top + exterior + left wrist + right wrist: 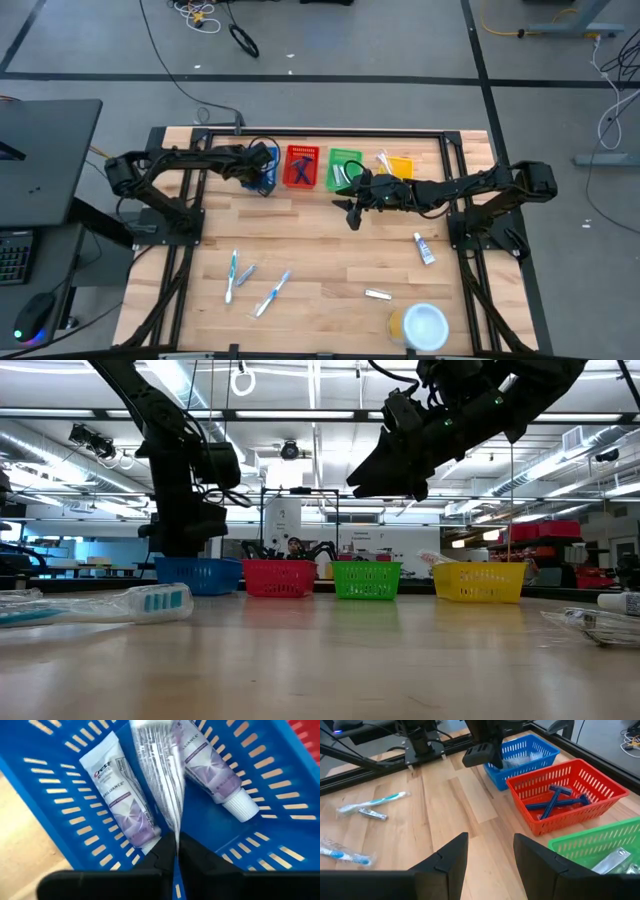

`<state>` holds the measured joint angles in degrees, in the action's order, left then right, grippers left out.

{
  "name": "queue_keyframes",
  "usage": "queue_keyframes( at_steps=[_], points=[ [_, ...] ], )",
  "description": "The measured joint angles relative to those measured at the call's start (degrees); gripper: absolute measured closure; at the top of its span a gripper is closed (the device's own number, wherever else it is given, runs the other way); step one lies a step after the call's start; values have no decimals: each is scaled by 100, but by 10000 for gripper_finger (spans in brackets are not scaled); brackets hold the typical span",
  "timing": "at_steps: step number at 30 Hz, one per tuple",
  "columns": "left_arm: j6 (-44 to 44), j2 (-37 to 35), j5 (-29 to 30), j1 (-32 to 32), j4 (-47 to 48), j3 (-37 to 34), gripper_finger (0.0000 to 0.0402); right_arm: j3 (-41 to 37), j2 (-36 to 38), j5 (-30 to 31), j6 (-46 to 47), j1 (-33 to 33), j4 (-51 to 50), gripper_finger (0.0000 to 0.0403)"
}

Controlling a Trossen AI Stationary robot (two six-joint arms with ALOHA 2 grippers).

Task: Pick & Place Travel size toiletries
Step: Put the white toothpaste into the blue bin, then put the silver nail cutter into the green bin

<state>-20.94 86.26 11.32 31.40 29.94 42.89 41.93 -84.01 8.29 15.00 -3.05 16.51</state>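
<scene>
My left gripper (173, 854) is over the blue basket (262, 168), shut on a toothpaste tube. Two white-and-purple toothpaste tubes (122, 795) (215, 772) lie on that basket's floor. My right gripper (490, 851) is open and holds nothing. It hovers above the table in front of the green basket (343, 170), as the high view (352, 214) shows. Two blue razors (555, 802) lie in the red basket. On the table lie wrapped toothbrushes (233, 275) (272, 293), a small tube (425, 248) and a silvery packet (377, 294). My left gripper pinches the toothpaste tube by its near end (171, 829) between the two fingers, coming from above and pointing down into the blue basket. The held tube reaches down between the two other tubes. Whether its far end rests on the basket floor, I cannot tell.
Four baskets stand in a row along the table's far side: blue, red (300, 167), green and yellow (399, 166). A round white-and-yellow container (420, 326) sits near the near right corner. Bare wood lies across the middle of the table (320, 250).
</scene>
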Motion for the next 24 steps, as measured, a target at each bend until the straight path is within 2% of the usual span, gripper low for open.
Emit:
queue_keyframes(
  at_steps=[16,24],
  points=[
    [365,-22,301,0,210,171,294,0,-2,2,-2,-4,97,235],
    [405,-649,303,-207,577,448,286,0,-36,0,-2,-4,47,235]
  ],
)
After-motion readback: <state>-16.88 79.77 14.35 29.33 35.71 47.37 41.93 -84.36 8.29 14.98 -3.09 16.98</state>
